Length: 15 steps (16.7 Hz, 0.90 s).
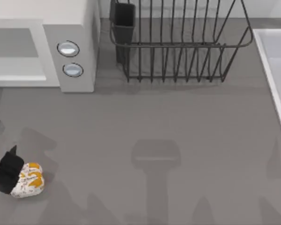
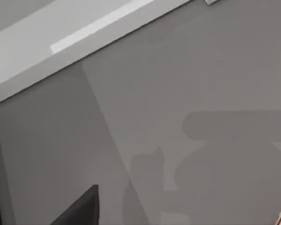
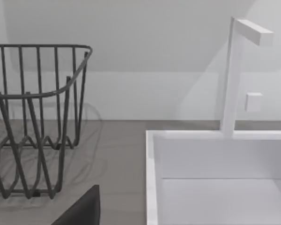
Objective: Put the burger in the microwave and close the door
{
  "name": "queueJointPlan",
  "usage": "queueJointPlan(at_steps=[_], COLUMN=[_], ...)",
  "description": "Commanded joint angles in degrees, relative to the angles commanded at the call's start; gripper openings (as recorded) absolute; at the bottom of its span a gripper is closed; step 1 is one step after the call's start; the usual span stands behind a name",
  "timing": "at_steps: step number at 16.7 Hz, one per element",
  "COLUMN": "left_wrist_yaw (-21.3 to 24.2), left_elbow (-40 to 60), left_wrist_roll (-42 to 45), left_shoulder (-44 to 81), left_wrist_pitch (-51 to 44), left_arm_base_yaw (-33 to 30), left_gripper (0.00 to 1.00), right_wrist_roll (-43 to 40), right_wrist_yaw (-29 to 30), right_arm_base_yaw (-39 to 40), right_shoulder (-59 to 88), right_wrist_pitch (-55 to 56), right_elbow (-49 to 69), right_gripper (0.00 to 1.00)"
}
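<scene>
Burger [image 1: 29,180]: touching my left claw [image 1: 11,174], on its right side
Claw: pinching it? I cannot tell (fingers hidden)

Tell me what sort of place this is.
Most likely a rendered kitchen counter: a white microwave at the top view's left, a black wire dish rack beside it, and a white sink with a faucet.

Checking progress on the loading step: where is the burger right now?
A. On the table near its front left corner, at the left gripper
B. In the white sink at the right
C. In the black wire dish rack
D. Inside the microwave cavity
A: in the top view the burger lies on the grey table at front left, with the left gripper against it, well clear of the microwave.
</scene>
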Motion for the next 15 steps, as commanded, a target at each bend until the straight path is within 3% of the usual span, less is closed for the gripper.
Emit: queueJointPlan(at_steps=[9,15], left_wrist_yaw=[0.1,0.1], left_elbow=[25.0,30.2], left_wrist_roll=[26.3,31.9], left_shoulder=[43.8,52.5], left_wrist_pitch=[-25.3,-30.7], left_arm_base_yaw=[-5.5,-6.6], left_gripper=[1.0,1.0], right_wrist_roll=[0.0,0.0], right_wrist_yaw=[0.0,0.0], right_arm_base_yaw=[0.0,0.0], right_shoulder=[0.0,0.0], right_wrist_pitch=[0.0,0.0], right_elbow=[0.0,0.0], right_gripper=[1.0,1.0])
